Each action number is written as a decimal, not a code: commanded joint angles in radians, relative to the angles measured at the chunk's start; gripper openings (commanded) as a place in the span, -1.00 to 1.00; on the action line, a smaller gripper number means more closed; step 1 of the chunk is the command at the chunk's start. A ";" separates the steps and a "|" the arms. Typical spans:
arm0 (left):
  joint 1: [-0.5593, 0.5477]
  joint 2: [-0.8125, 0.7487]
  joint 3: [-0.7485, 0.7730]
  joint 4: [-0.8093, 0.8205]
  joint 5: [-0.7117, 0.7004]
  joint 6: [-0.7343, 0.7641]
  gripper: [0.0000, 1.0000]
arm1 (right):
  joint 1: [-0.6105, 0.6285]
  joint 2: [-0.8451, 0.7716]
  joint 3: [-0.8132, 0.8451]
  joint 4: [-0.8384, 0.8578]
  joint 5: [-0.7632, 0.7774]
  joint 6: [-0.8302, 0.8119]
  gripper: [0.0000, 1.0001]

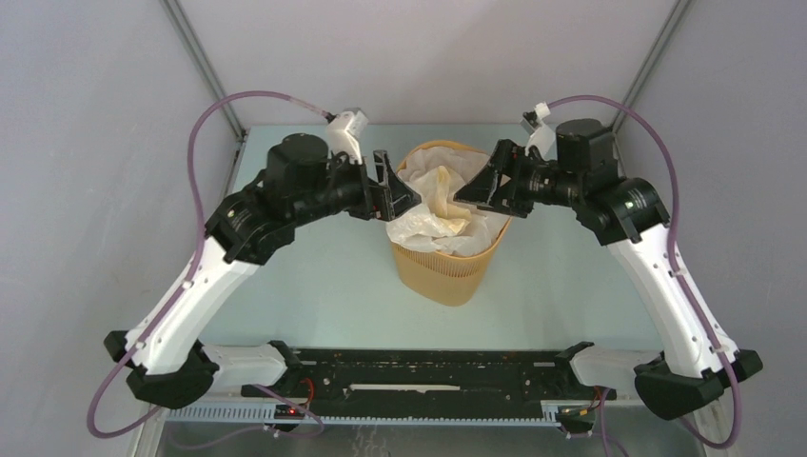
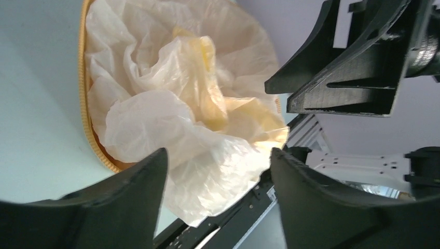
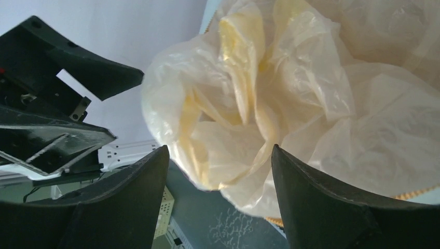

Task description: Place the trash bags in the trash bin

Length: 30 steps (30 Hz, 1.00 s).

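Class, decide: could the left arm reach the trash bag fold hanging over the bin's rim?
Probably yes: the left gripper, jaws open, sits right at the trash bag draped over the trash bin, with nothing between them.

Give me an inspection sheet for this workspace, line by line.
Surface: pale green table, smooth.
Job's things: orange bin upright mid-table; crumpled cream bag bunched in its mouth, spilling over the near rim.
Clutter: nothing seen.
Pincers: left pincer and right pincer both open, one on either side of the bag at the bin's mouth.
Cables: purple cables loop along each arm.
Surroundings: grey walls, metal frame posts at the back corners.
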 commanded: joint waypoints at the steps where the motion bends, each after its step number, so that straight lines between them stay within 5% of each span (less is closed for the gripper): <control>1: 0.005 0.027 0.041 -0.131 0.014 0.099 0.33 | 0.019 0.028 -0.013 0.037 -0.016 -0.025 0.59; 9: 0.005 -0.058 -0.014 -0.043 0.047 0.092 -0.97 | 0.096 -0.026 -0.109 0.100 -0.004 0.034 0.38; 13: 0.005 -0.183 -0.145 0.193 0.080 0.084 -1.00 | 0.062 -0.062 -0.121 0.136 -0.007 0.079 0.38; 18: 0.003 -0.448 -0.498 0.617 0.100 -0.002 -0.99 | -0.008 -0.103 -0.133 0.196 -0.035 0.176 0.53; 30: 0.003 -0.567 -0.726 0.660 0.158 -0.060 -0.99 | 0.109 -0.083 -0.210 0.304 -0.014 0.278 0.40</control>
